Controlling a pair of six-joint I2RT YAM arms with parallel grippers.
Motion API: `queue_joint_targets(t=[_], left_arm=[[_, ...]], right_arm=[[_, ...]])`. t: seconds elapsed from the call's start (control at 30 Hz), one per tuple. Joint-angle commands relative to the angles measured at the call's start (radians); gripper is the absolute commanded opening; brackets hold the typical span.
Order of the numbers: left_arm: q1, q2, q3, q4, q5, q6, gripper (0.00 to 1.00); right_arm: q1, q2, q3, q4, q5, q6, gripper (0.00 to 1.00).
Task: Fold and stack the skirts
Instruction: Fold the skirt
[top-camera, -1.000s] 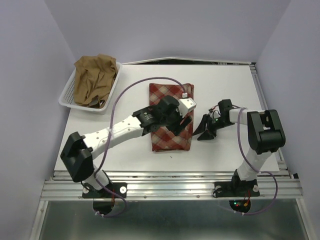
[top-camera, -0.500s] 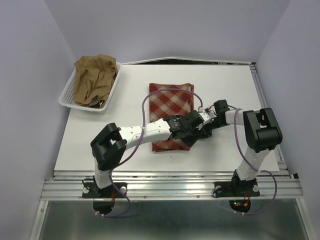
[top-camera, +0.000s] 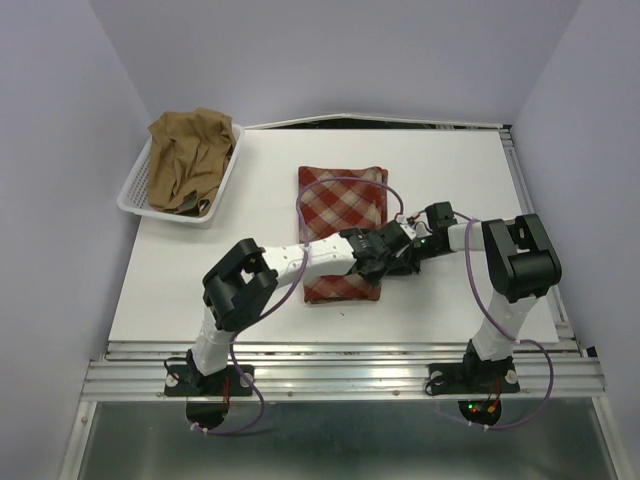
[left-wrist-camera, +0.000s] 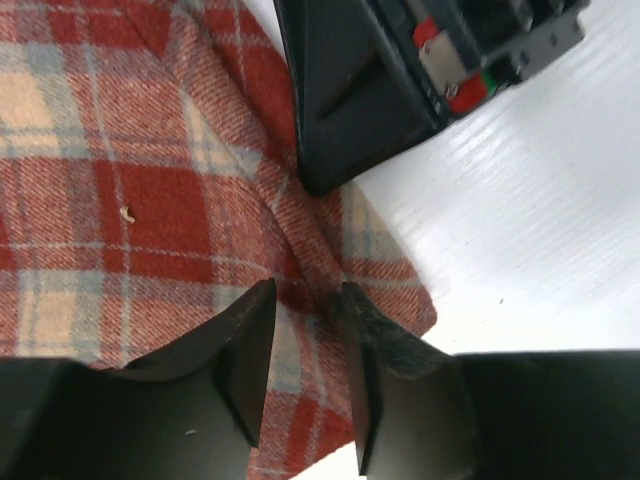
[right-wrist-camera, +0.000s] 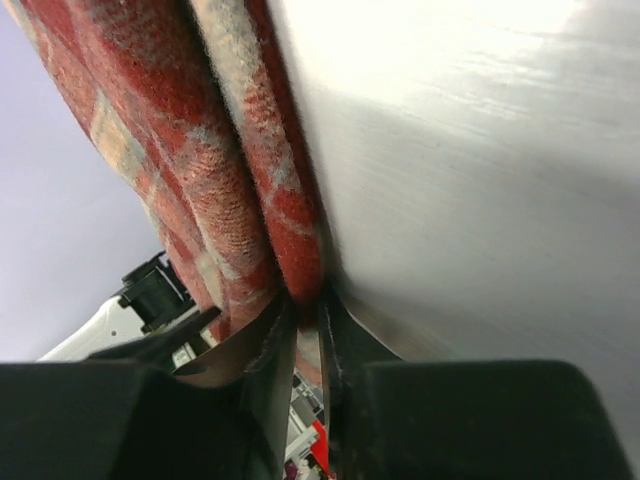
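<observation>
Currently the white mesh basket (top-camera: 133, 196) sits at the far left corner of the table (top-camera: 450, 170), and the tan skirt (top-camera: 190, 158) lies crumpled inside it, heaped above the rim. The plaid skirt (top-camera: 340, 200) lies folded flat on the table, well apart from the basket, as a long rectangle whose far end is about level with the basket's middle.

Both arms meet at the long edge of the plaid skirt that faces away from the basket, toward that edge's near end. The left gripper (left-wrist-camera: 307, 300) presses down on the cloth close to the corner. Its two black fingers stand close together with a raised ridge of check fabric pinched between them, and creases fan out from that spot — it is grasping the plaid skirt. The right gripper (right-wrist-camera: 307, 300) comes in low along the tabletop from the side away from the basket. Its jaws are nearly together and clamp the skirt's edge, with one layer of red-and-cream cloth caught in the narrow gap. In the left wrist view, one of the right arm's fingers (left-wrist-camera: 350, 110) touches the fabric just beside the left gripper's pinch.
</observation>
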Motion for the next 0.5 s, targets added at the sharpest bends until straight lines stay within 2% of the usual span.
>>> queue_joint_targets(t=[0.0,0.07,0.1,0.13,0.2,0.47], left_arm=[[0.008,-0.003,0.066,-0.013,-0.005,-0.009,0.3],[0.008,-0.018,0.085,-0.023,0.014,-0.006,0.18],[0.008,-0.033,0.097,-0.022,0.028,-0.004,0.06],[0.008,-0.035,0.105,-0.023,0.034,-0.003,0.01],[0.006,-0.038,0.12,-0.037,0.048,-0.001,0.0],[0.003,-0.055,0.132,-0.034,0.083,0.0,0.0]], right_arm=[[0.012,0.042,-0.037,0.018,0.128,-0.015,0.17],[0.012,0.04,-0.039,0.025,0.125,-0.012,0.1],[0.012,0.041,-0.04,0.027,0.123,-0.012,0.08],[0.012,0.045,-0.041,0.028,0.123,-0.011,0.06],[0.012,0.048,-0.037,0.03,0.122,-0.009,0.01],[0.012,0.048,-0.036,0.03,0.112,-0.004,0.01]])
